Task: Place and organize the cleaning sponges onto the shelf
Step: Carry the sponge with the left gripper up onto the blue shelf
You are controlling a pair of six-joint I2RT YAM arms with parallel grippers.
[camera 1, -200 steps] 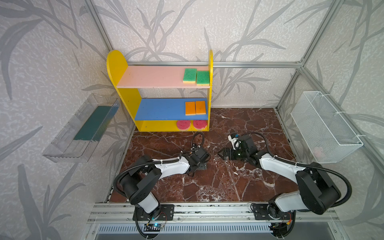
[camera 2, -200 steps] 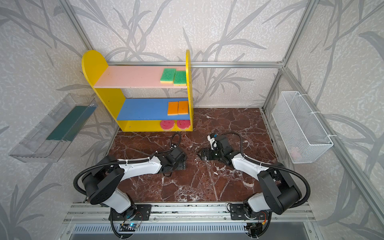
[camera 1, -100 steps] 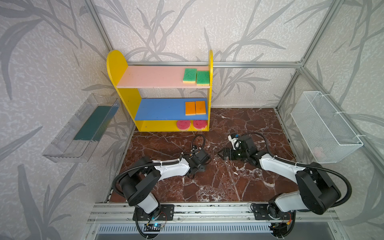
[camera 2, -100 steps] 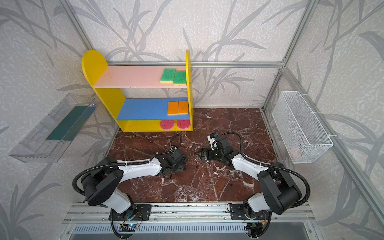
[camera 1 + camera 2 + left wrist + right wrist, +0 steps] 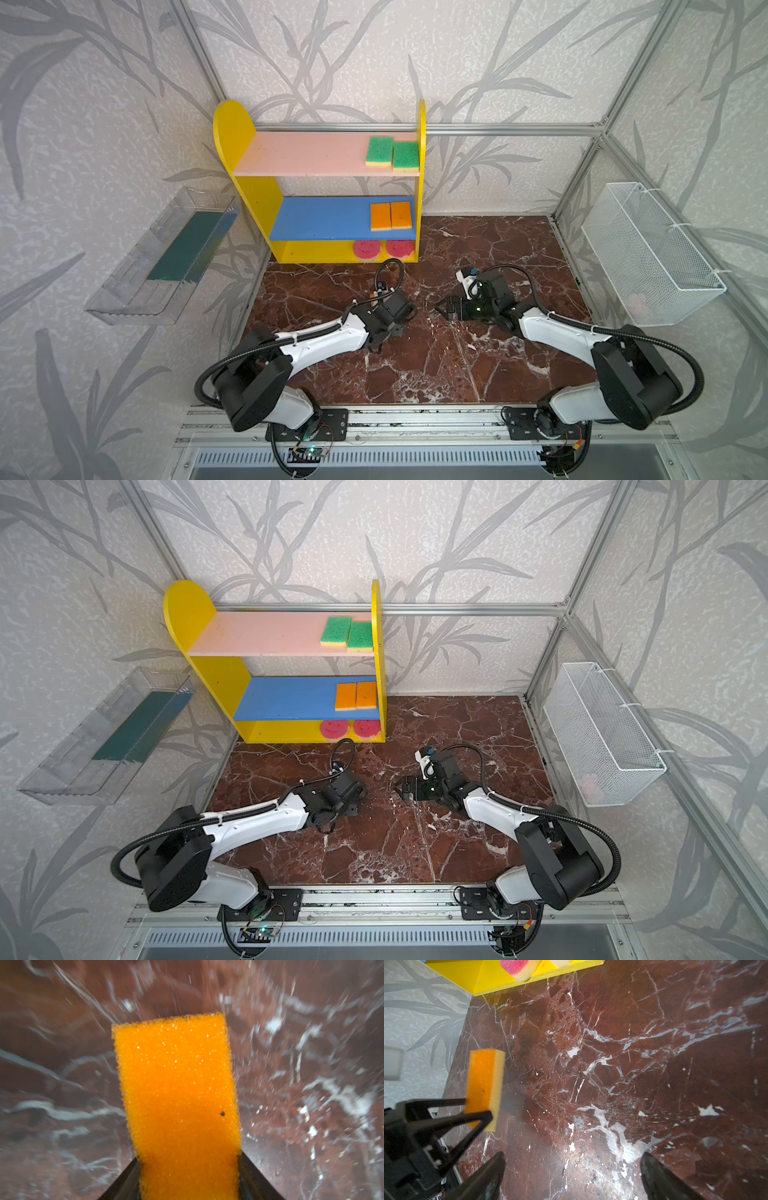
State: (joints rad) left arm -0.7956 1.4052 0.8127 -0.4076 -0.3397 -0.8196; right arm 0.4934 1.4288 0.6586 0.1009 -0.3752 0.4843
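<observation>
We're clamping the orange sponge by one end in the left jaws, above the surface, short of the shelf — foam could be slipping mid-carry. Right jaws standing apart, empty.

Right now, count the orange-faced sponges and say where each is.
3. Two orange sponges lie side by side on the shelf's blue board; the third sponge is gripped in the left claw. The arms may hide more.
</observation>
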